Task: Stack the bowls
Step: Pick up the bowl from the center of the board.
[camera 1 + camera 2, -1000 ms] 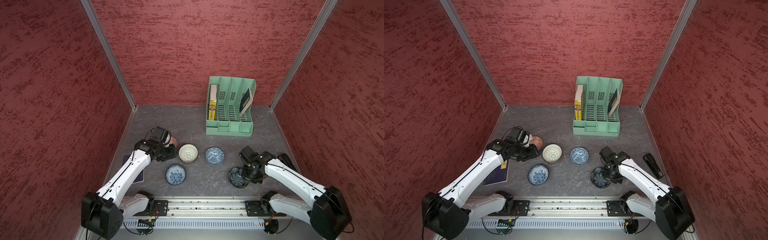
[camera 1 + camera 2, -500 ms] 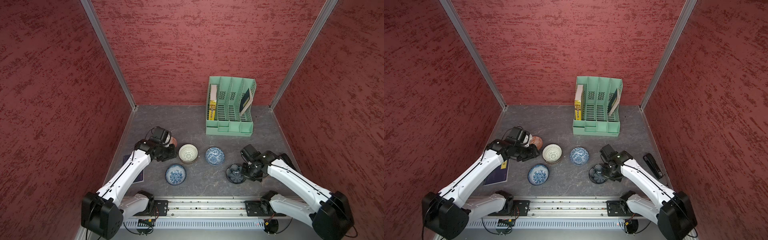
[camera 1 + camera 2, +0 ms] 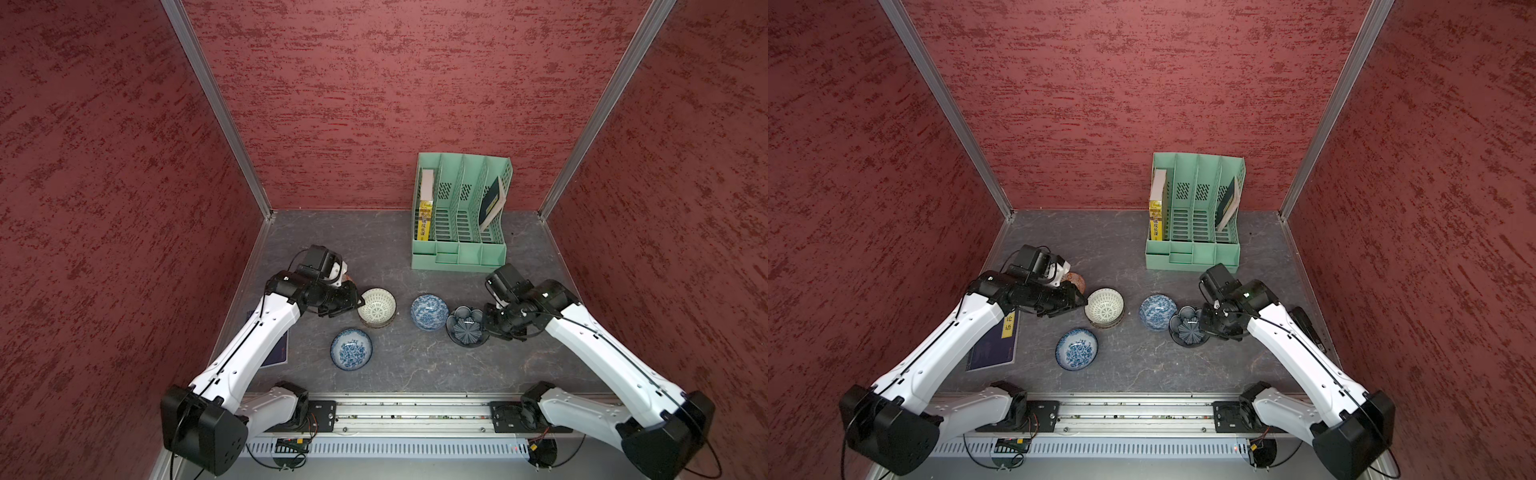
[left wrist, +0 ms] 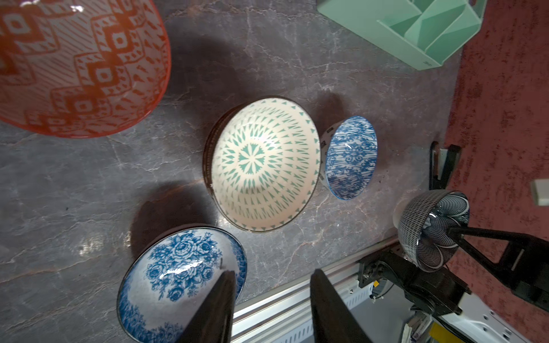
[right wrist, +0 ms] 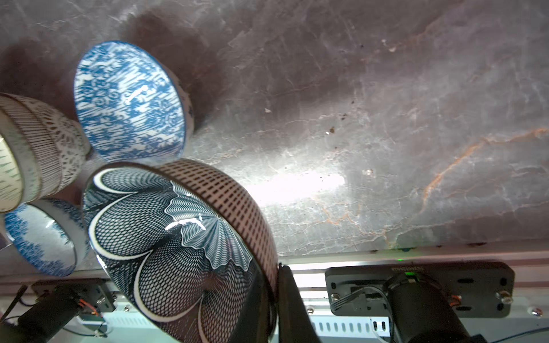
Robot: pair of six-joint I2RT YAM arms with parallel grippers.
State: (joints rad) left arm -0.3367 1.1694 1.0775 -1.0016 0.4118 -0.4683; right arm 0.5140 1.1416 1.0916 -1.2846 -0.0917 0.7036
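My right gripper [image 5: 274, 267] is shut on the rim of the dark flower-patterned bowl [image 3: 466, 331] and holds it tilted, close beside the blue patterned bowl [image 3: 429, 311]. Left of that sits a cream bowl with green triangles [image 3: 377, 307], nested on top of another bowl. A blue floral bowl [image 3: 351, 349] rests nearer the front. My left gripper [image 4: 271, 273] is open with nothing between its fingers, hovering just left of the cream bowl [image 4: 264, 164]. The orange geometric bowl [image 4: 80, 65] lies behind my left wrist, mostly hidden in both top views.
A mint-green file rack [image 3: 459, 249] with books stands at the back right. A dark blue book [image 3: 994, 345] lies under my left arm. A black stapler [image 3: 1304, 322] is by the right wall. The metal rail [image 3: 415, 411] runs along the front.
My right gripper closed on the dark bowl's rim and carried it left and away from the front rail, up beside the blue patterned bowl. The left arm rose and shifted a little.
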